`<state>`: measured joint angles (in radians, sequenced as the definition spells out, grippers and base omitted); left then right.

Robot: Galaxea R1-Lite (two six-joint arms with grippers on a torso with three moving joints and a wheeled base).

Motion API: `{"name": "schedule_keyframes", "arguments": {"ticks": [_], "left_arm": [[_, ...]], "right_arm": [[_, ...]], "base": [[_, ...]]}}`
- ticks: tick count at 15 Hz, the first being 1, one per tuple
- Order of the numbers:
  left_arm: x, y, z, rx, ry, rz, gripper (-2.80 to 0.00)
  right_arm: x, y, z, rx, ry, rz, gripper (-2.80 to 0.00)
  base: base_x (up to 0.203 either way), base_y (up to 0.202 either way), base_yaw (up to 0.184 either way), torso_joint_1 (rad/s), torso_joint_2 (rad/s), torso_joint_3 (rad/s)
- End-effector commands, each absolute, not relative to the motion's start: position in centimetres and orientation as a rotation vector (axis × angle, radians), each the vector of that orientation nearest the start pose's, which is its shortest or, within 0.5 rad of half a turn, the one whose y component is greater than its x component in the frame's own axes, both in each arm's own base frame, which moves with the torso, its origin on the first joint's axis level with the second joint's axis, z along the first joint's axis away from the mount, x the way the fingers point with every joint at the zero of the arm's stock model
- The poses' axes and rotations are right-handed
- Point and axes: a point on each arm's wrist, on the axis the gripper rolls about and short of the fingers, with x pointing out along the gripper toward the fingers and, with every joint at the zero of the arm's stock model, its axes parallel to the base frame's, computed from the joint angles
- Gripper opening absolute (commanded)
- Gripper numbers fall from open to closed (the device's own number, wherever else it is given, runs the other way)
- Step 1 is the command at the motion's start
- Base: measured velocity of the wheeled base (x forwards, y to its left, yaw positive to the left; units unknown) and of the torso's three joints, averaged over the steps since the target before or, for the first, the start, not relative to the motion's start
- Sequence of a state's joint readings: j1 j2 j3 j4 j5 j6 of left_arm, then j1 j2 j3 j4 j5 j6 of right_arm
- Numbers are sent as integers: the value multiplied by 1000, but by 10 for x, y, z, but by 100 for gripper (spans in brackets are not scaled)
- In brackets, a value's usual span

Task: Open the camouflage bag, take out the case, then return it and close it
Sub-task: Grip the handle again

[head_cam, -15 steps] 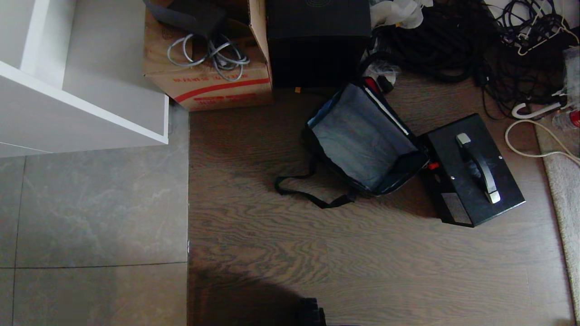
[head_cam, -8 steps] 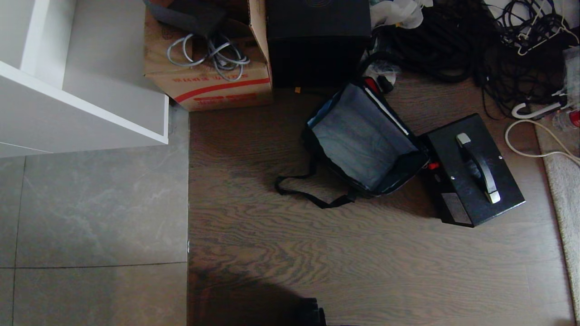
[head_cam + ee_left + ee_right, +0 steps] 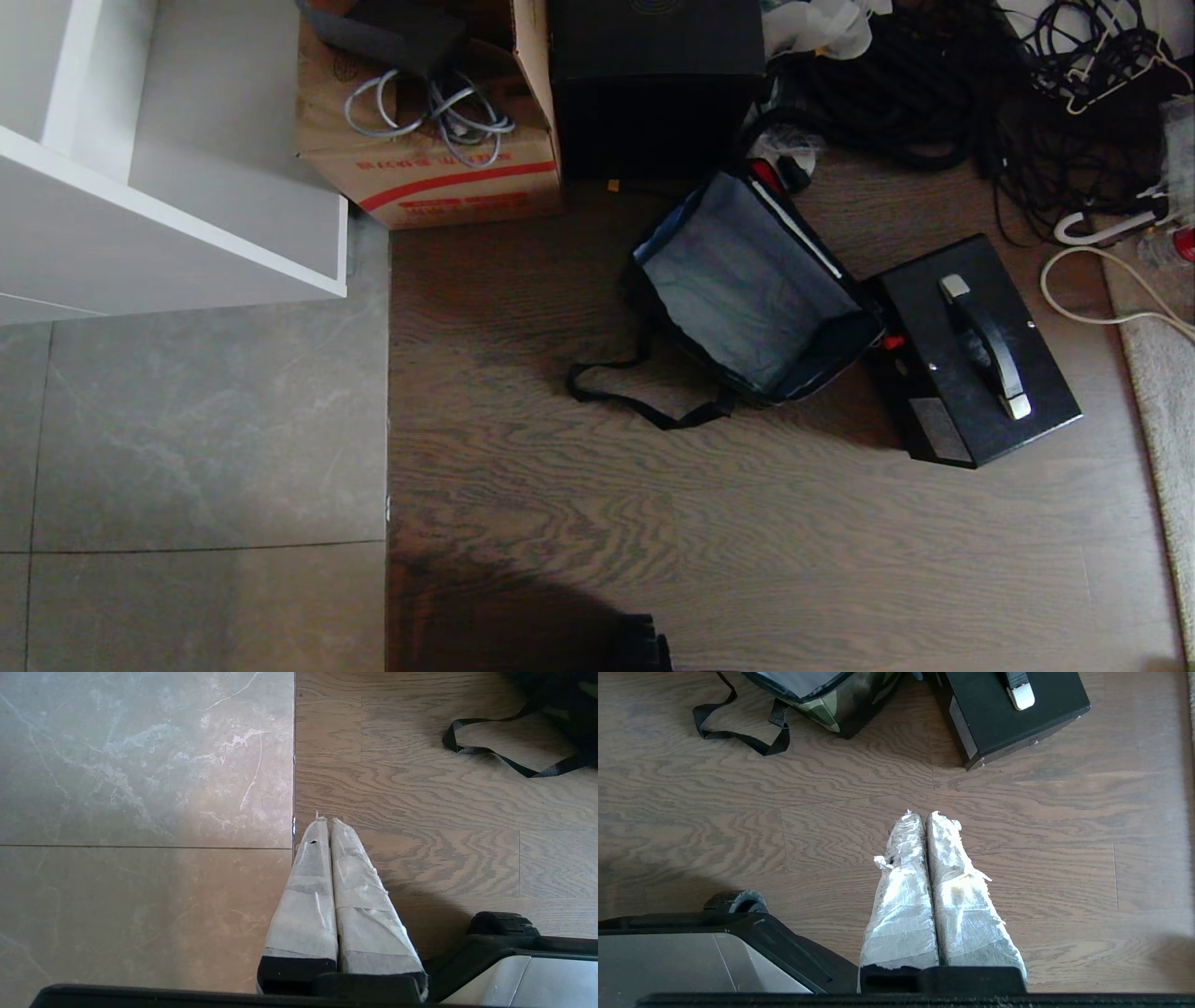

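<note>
The camouflage bag [image 3: 747, 289] lies open on the wooden floor, its pale inside showing and its black shoulder strap [image 3: 625, 397] trailing toward me; its camouflage side [image 3: 831, 707] shows in the right wrist view. The black case [image 3: 976, 350] stands on the floor just right of the bag, outside it, handle [image 3: 985, 343] up, red knob [image 3: 892, 342] toward the bag. Neither arm shows in the head view. My left gripper [image 3: 325, 822] hangs shut and empty over the tile-wood seam. My right gripper [image 3: 920, 815] hangs shut and empty above bare wood, well short of the case [image 3: 1008, 709].
A brown cardboard box [image 3: 429, 159] with grey cables and a taller plain black box [image 3: 653, 84] stand behind the bag. Black cables [image 3: 934, 93] pile at the back right. A white shelf unit [image 3: 168, 177] is at the left, a pale rug [image 3: 1162, 373] at the right edge.
</note>
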<state>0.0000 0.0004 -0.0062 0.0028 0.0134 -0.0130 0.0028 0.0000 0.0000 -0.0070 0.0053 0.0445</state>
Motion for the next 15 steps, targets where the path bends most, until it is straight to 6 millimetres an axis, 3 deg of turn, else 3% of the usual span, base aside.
{"name": "schedule_keyframes", "arguments": {"ticks": [1,15], "left_arm": [[-23,0,77,-14,-3,14,-280],[-23,0,77,-14,-3,14,-280]], "right_arm": [[-23,0,76,44,-4,9,-280],[-23,0,76,44,-4,9,-280]], "base": [[0,0,0,0,0,0],[0,0,0,0,0,0]]}}
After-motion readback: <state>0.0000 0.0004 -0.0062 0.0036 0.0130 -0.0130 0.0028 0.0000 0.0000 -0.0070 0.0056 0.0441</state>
